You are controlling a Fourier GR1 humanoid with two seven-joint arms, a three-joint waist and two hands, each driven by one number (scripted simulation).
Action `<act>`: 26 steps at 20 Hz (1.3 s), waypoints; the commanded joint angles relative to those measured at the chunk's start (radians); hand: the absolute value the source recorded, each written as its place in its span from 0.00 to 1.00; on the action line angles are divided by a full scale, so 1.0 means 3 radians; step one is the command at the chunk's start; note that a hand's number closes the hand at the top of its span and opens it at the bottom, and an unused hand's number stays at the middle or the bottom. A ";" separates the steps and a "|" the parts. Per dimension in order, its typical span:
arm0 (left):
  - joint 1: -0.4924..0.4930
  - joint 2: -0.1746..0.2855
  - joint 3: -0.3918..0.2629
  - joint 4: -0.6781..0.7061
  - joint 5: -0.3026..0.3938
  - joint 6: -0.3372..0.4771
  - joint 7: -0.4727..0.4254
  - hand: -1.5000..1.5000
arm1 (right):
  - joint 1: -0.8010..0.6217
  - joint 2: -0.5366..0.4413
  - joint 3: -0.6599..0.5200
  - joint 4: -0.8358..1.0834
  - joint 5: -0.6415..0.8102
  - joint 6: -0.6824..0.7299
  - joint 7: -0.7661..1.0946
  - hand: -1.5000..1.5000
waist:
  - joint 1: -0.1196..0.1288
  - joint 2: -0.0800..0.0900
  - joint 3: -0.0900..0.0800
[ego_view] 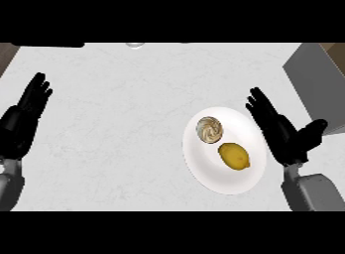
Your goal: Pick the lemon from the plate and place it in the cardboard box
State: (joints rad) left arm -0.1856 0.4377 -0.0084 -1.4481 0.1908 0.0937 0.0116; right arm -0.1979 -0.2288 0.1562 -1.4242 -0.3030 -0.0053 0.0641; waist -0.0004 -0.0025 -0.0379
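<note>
On the counter, right of the middle, a plate. On the plate, toward its near side, a lemon; just behind the lemon and slightly left, a pastry, very near it. Just right of the plate, the right hand. Behind this hand, at the counter's right edge, a box. Far to the left, well apart from the plate, the left hand. At the far edge, left of the middle, a small object.

"Where are you?"

"In a kitchen, I think. I look down at a white counter. On it is a plate with a lemon and a bun."
</note>
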 commanded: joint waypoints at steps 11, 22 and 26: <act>0.0461 -0.0642 -0.0187 0.0279 -0.0240 0.0597 0.0033 0.50 | 0.0497 -0.0767 -0.0033 -0.0206 0.1538 -0.0460 -0.1471 0.00 | -0.0055 0.0009 0.0132; 0.0191 -0.0696 -0.0051 0.0512 -0.0258 0.0592 0.0065 0.50 | 0.0701 -0.1584 -0.0237 -0.1114 0.1922 0.0040 -0.0563 0.00 | -0.0033 0.0002 0.0122; 0.0159 -0.0757 -0.0077 0.0634 -0.0313 0.0614 0.0049 0.50 | 0.0560 -0.1732 -0.0151 -0.1536 0.1826 0.0506 0.0166 0.00 | -0.0030 0.0006 0.0120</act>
State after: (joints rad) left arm -0.0902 0.2301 -0.0315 -1.3035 0.1074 0.2675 0.0137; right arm -0.0072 -0.7007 0.0935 -1.7906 0.2425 0.0472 -0.0515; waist -0.0085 -0.0022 -0.0014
